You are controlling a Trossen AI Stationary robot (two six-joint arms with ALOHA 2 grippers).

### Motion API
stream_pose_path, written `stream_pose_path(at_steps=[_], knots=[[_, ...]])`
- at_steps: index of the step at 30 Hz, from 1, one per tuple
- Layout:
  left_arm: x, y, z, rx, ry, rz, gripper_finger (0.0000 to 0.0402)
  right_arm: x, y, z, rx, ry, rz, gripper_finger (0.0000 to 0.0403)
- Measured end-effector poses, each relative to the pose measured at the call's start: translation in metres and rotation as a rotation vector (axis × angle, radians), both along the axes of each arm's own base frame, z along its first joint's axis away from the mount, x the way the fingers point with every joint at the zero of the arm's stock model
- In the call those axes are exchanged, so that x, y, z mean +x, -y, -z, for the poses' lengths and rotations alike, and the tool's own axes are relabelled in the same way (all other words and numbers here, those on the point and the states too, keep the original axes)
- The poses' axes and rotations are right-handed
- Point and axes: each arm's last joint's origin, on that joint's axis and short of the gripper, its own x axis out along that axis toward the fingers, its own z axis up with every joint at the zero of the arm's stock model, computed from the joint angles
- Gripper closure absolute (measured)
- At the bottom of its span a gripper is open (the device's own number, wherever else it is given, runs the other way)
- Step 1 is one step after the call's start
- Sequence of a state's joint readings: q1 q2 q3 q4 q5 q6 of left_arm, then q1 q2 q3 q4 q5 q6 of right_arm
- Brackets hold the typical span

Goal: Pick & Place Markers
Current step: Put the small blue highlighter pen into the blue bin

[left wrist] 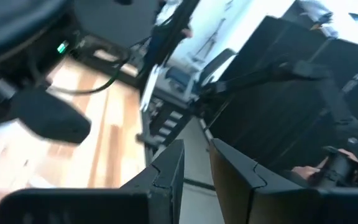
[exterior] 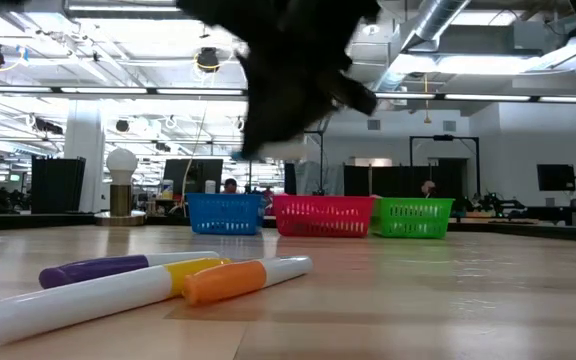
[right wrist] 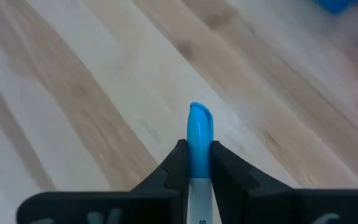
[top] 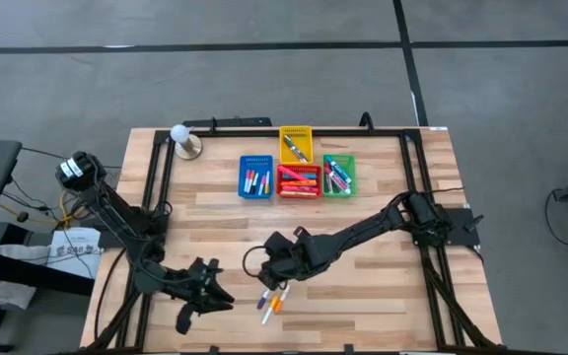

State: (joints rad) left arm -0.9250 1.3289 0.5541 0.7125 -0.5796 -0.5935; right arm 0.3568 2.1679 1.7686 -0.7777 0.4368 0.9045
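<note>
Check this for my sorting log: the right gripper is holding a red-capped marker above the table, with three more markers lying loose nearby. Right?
Not quite: the marker in the right gripper has a blue cap, not red, as the right wrist view shows. The rest holds: three loose markers lie on the table nearby.

The wooden table [top: 363, 227] carries four bins near twelve o'clock: a blue bin [top: 256, 177], a red bin [top: 299, 181] and a green bin [top: 338, 175] in a row, with a yellow bin [top: 296, 143] just behind the red one. A lamp [top: 183, 139] stands at eleven o'clock. Three markers [top: 273, 302] lie together at six o'clock: purple [exterior: 108, 268], yellow [exterior: 196, 272] and orange [exterior: 230, 280].
</note>
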Motion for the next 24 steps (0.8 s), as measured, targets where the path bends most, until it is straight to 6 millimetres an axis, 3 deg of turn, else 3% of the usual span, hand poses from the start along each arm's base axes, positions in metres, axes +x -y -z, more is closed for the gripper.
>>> stream_pose_path(at_steps=[8, 13, 17, 24], knots=[[-0.025, -0.014, -0.043, 0.055, 0.185, 0.038, 0.0325, 0.028, 0.026, -0.053, -0.004, 0.161, -0.013, 0.0377], [-0.035, -0.023, -0.055, 0.185, 0.255, 0.046, 0.0325, 0.04, 0.049, -0.086, -0.011, 0.256, 0.0, 0.0366], [-0.041, -0.033, -0.06, 0.315, 0.275, 0.039, 0.0325, 0.047, 0.075, -0.093, -0.024, 0.285, 0.027, 0.0371], [-0.047, -0.049, -0.069, 0.487, 0.29, -0.15, 0.0325, 0.06, 0.141, -0.093, 0.038, 0.343, 0.047, 0.0366]])
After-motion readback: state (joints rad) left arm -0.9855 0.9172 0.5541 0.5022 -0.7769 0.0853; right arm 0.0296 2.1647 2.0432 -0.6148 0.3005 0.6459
